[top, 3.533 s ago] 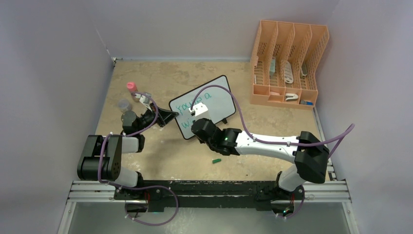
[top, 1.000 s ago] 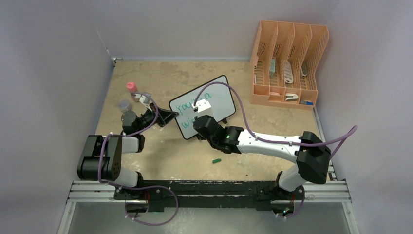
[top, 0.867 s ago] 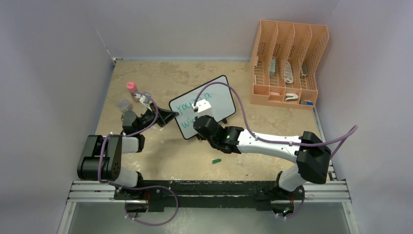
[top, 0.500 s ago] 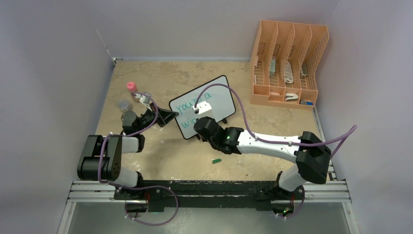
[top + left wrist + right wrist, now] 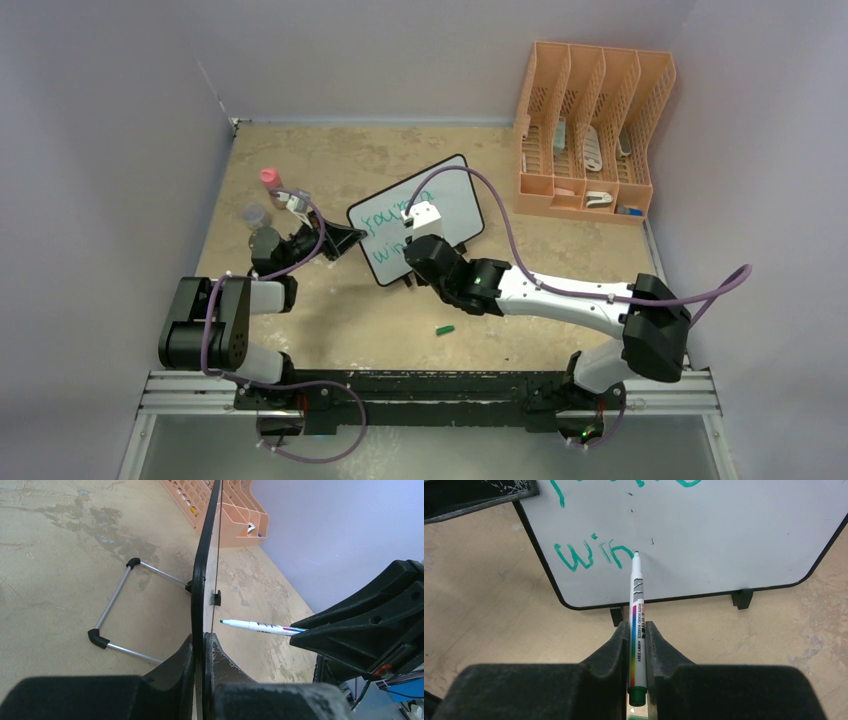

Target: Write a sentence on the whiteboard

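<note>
Whiteboard (image 5: 734, 535): stands just ahead of my right gripper (image 5: 637, 630), face toward it.
Marker (image 5: 637, 595): clamped in right jaws, pointing boardward, tip at the sentence (image 5: 589, 555).
Left gripper (image 5: 199, 647): pinching the board's edge.

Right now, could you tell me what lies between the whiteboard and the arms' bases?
A small green piece, probably a pen cap, lies there, apart from the whiteboard; the top view shows it.

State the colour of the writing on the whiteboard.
The lettering is teal-green on the white whiteboard; it shows best in the right wrist view.
</note>
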### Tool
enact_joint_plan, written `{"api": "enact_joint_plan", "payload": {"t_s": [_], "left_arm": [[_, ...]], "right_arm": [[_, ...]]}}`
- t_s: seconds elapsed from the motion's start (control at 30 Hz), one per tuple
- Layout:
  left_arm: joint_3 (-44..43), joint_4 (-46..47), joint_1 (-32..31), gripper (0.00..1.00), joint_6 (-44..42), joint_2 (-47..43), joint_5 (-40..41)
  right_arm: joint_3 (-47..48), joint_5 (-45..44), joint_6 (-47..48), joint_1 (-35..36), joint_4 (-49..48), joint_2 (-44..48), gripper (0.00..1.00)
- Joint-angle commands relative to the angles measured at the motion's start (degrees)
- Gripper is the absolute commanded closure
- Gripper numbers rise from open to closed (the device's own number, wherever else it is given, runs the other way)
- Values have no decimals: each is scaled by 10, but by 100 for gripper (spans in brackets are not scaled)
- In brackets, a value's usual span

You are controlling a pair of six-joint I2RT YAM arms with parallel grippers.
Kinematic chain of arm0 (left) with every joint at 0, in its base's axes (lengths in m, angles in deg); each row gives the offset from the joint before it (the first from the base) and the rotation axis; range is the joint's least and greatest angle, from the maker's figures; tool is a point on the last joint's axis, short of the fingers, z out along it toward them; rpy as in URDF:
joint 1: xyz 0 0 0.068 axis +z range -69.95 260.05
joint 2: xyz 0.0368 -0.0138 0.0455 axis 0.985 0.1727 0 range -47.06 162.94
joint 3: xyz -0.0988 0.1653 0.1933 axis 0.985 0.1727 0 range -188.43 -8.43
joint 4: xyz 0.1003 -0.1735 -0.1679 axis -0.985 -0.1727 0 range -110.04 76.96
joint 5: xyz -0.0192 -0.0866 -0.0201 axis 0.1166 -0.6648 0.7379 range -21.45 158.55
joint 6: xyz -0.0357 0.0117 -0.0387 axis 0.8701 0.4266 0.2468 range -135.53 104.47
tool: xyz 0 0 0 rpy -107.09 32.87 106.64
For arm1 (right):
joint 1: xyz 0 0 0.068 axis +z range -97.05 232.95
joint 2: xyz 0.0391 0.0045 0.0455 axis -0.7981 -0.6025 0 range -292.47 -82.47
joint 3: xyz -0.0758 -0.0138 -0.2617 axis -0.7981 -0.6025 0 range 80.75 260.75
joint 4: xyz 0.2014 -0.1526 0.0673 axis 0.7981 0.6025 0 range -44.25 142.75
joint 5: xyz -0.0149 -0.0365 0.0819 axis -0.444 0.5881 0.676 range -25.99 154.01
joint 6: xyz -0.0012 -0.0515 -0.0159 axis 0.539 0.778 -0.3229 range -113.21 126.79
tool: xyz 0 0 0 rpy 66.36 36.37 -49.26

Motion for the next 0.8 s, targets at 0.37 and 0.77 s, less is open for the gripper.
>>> {"api": "enact_joint_plan", "payload": {"t_s": [0.37, 0.77], "left_arm": [[-14, 13, 3, 100, -21, -11, -5], [-15, 13, 3, 100, -21, -9, -5]], "right_arm": [[28, -2, 23, -3, -35, -11, 100], [33, -3, 28, -6, -39, -25, 100]]}}
